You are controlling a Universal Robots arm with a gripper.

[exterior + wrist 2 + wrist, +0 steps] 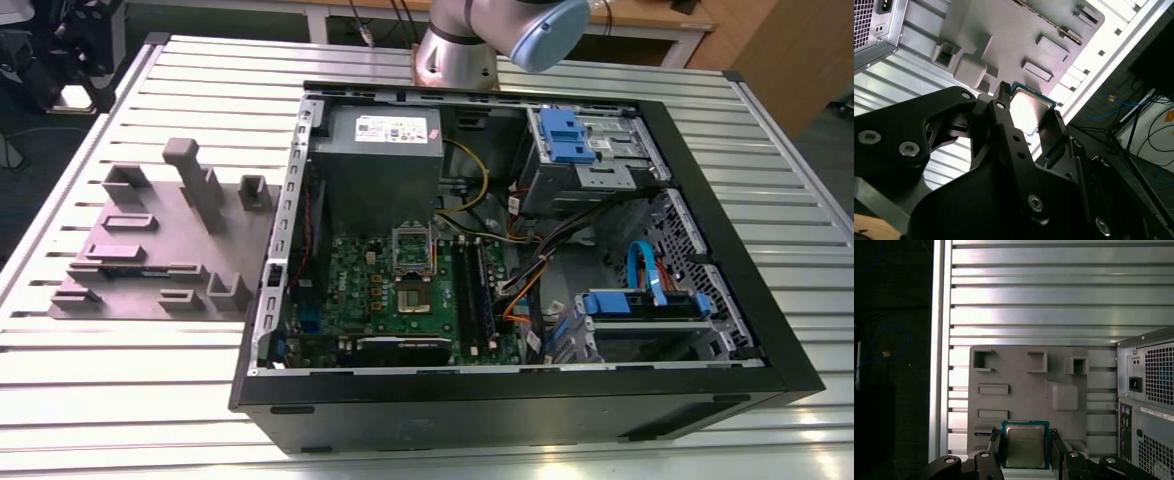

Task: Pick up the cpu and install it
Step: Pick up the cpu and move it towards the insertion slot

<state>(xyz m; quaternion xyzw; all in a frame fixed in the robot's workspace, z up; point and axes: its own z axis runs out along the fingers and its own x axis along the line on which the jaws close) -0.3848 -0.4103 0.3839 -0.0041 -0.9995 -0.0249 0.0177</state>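
The cpu (1025,442) is being held by two opposite edges between the fingers (1055,445) of the gripper (1025,449), which is closed on it, with the grey tray (1019,370) lying beyond.

No legible text; perhaps faint print on the cpu (1025,446)

In the exterior view the open computer case (507,405) on the slatted table (134,400) is seen from high above, at a slant, with the grey tray (147,240) at the exterior view's left. In both wrist views the scene is taken from close behind the gripper (1025,440), whose fingers (1004,125) loom near the lens with the chip (1025,447) clamped between them. The first wrist view is aimed straight down; the second is tilted. Tray, table and part of the case are shared by all three.
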